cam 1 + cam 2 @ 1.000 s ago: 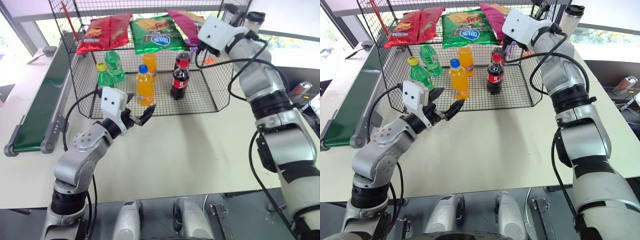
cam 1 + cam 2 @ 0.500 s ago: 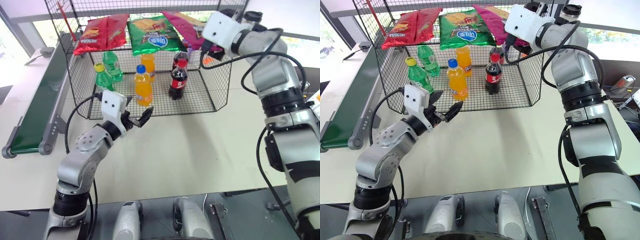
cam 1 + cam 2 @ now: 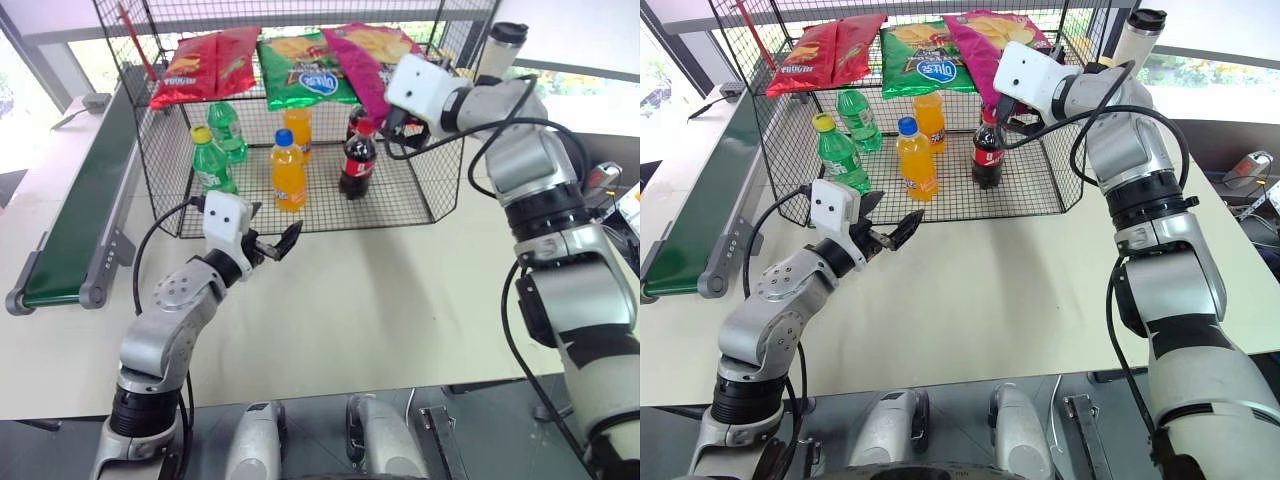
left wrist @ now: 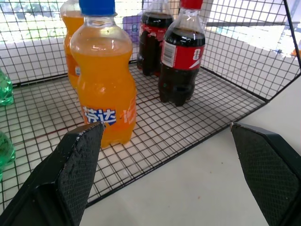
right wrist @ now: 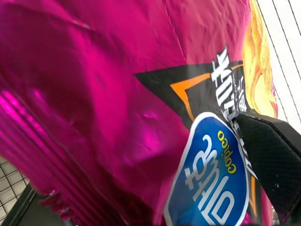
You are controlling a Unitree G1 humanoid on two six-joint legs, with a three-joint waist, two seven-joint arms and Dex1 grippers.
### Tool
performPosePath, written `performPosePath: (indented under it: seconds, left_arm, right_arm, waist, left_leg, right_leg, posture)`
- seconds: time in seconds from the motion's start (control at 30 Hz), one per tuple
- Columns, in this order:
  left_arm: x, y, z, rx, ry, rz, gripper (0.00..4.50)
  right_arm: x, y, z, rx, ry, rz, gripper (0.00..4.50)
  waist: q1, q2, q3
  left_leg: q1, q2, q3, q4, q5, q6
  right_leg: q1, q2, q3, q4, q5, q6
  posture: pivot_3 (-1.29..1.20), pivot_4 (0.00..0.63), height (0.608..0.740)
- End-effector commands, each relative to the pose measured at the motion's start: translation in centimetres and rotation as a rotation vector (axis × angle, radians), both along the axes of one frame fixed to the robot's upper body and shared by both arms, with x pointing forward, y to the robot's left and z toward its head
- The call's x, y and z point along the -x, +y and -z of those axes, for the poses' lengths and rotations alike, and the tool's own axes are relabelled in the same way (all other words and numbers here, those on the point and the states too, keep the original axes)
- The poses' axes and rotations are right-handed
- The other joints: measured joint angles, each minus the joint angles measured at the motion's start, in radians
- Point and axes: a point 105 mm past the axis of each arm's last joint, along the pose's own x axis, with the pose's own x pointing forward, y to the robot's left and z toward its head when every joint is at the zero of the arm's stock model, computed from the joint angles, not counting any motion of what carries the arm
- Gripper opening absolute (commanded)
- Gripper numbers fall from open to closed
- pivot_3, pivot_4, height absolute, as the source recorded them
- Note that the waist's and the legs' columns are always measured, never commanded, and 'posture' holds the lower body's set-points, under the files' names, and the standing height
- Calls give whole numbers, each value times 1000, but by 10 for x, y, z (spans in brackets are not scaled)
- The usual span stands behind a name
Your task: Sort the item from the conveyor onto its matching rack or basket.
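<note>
The item, a magenta-pink chip bag (image 3: 362, 50), lies on the upper mesh shelf of the black wire rack (image 3: 160, 170) at its right end, with its near end drooping over the shelf edge. My right gripper (image 3: 393, 118) is right up against the right side of that end, open. In the right wrist view the bag (image 5: 117, 94) is very close and one finger (image 5: 275, 160) shows beside it. My left gripper (image 3: 272, 243) hovers open and empty over the table in front of the rack. The dark-green conveyor (image 3: 75, 210) runs along the left.
A red chip bag (image 3: 205, 65) and a green chip bag (image 3: 305, 70) share the upper shelf. On the lower floor stand green bottles (image 3: 210, 160), orange bottles (image 3: 288, 170) and cola bottles (image 3: 358, 160). A tumbler (image 3: 497, 50) stands behind the rack's right side. White table (image 3: 380, 300) lies in front.
My right gripper has swung to the left and dropped a little, from the shelf's right corner to the right side of the pink bag's near end. My left hand has sunk slightly.
</note>
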Motion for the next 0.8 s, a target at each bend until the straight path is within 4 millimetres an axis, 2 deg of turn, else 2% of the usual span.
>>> performPosePath:
  seconds: [0.03, 0.17, 0.6, 0.8]
  left_arm:
    - [1, -3, -7, -1, -44, 6, 4500]
    - [1, -5, -5, -1, -40, 9, 4500]
    - [0, -6, -2, -17, -36, 12, 4500]
    - [3, -3, -1, -14, -33, -1, 4500]
  right_arm:
    - [0, -5, -44, -30, -182, 49, 4471]
    - [-4, -7, -53, -52, -224, 75, 4471]
    - [-17, -7, -49, -79, -211, 107, 4471]
    - [-12, -5, -50, -59, -205, 57, 4471]
  waist:
    - [0, 0, 0]
    - [-1, 0, 0]
    - [-2, 0, 0]
    - [-2, 0, 0]
  left_leg:
    - [0, 0, 0, 0, 0, 0]
    - [0, 0, 0, -1, 0, 0]
    - [0, 0, 0, -1, 0, 0]
    - [0, 0, 0, -1, 0, 0]
  right_leg:
    - [0, 0, 0, 0, 0, 0]
    - [0, 0, 0, 0, 0, 0]
    - [0, 0, 0, 0, 0, 0]
    - [0, 0, 0, -1, 0, 0]
  posture:
    - [0, 150, 740]
    - [0, 150, 740]
    - [0, 150, 740]
    - [0, 150, 740]
